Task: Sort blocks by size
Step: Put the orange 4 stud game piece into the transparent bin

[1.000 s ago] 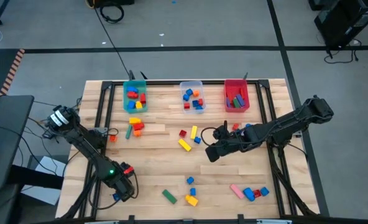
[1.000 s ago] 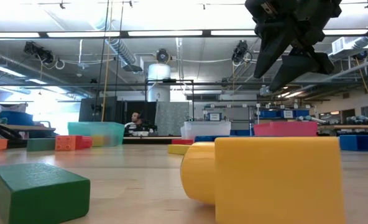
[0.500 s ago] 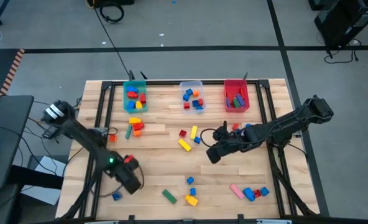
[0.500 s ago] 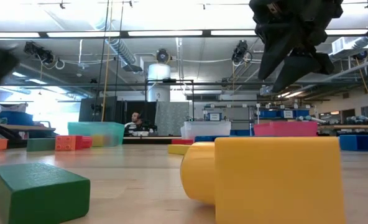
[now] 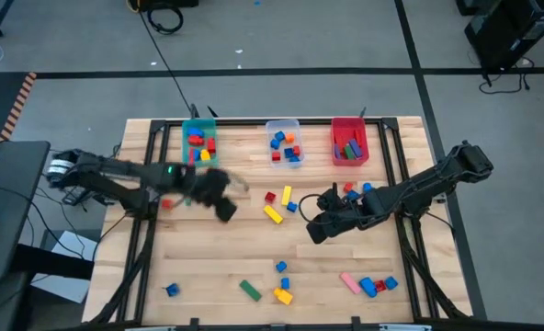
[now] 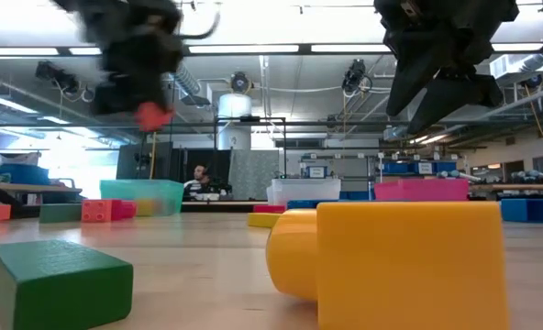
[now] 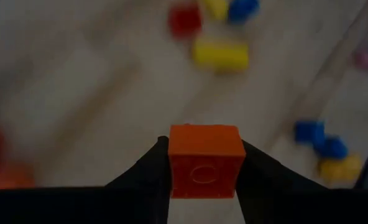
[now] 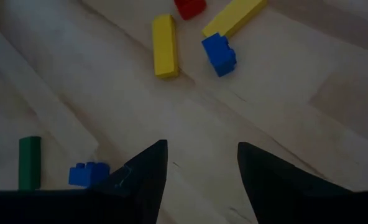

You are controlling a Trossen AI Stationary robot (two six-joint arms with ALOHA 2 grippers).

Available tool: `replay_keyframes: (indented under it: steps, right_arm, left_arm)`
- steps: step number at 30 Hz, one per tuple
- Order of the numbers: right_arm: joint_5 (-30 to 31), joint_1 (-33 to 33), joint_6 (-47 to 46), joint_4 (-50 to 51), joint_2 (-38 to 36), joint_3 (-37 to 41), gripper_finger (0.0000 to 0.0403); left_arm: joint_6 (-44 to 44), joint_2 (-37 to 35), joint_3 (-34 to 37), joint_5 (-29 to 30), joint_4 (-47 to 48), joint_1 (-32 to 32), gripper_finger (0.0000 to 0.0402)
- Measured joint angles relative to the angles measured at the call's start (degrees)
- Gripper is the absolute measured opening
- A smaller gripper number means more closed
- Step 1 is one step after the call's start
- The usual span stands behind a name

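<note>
My left gripper (image 5: 223,209) hangs over the table's left middle, shut on a small red block (image 7: 206,160). The low view shows that block (image 6: 152,115) at the lower end of the fingers, high above the wood. My right gripper (image 5: 316,230) stands open above the table's middle right with nothing between its fingers (image 8: 143,177). Loose blocks lie flat on the wood: two yellow bars (image 5: 286,195), a red one (image 5: 270,197) and a blue one (image 5: 292,206) in the middle. A green one (image 5: 249,290) and a yellow one (image 5: 283,295) lie near the front edge. My left gripper pinches the red block by two opposite sides (image 7: 171,167) between its two fingers. The fingers slant down from the table's left. The block is lifted clear of the table, one face with a round mark turned toward the wrist camera.
A teal bin (image 5: 198,142), a clear bin (image 5: 284,140) and a red bin (image 5: 349,140) stand in a row along the far edge, each holding blocks. More blocks lie at the near left (image 5: 171,290) and the near right (image 5: 373,286).
My left gripper has risen from the table's near left corner and swung toward the far edge and the middle, turning as it went. It now hangs beside the middle blocks. A blue block stays at the near left. My right gripper has kept still.
</note>
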State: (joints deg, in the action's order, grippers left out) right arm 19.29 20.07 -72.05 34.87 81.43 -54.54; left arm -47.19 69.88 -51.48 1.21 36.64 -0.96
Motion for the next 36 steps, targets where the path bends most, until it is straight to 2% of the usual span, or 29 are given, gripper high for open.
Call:
replay_keyframes:
  steps: [7,12,18,23,27,32,36]
  right_arm:
    - [0.73,-3.58,-0.54,0.0,0.0,0.0,0.0209]
    - [0.78,-6.82,-2.63,-0.04,0.0,0.0,0.0209]
    - [0.78,-9.89,-4.71,-0.04,0.0,0.0,0.0208]
    - [0.76,-11.79,-6.98,-0.06,0.0,0.0,0.0208]
    - [0.78,-12.41,-8.54,-0.04,0.0,0.0,0.0208]
    - [2.06,-12.45,-10.62,-0.07,0.0,0.0,0.0208]
    - [2.16,-12.45,-10.95,-0.11,0.0,0.0,0.0208]
  left_arm:
    - [24.79,12.29,-13.71,-10.33,0.5,20.54,0.0137]
    - [37.16,26.17,-26.91,-15.13,1.2,28.27,0.0137]
    - [47.95,43.38,-45.69,-16.19,8.28,30.67,0.0148]
    - [52.09,53.36,-56.37,-16.26,11.97,30.96,0.0153]
    - [52.65,56.41,-59.42,-14.85,10.98,30.94,0.0155]
    - [51.75,56.56,-59.52,-8.92,9.56,30.92,0.0157]
    - [51.68,56.56,-59.52,-7.99,8.39,30.94,0.0157]
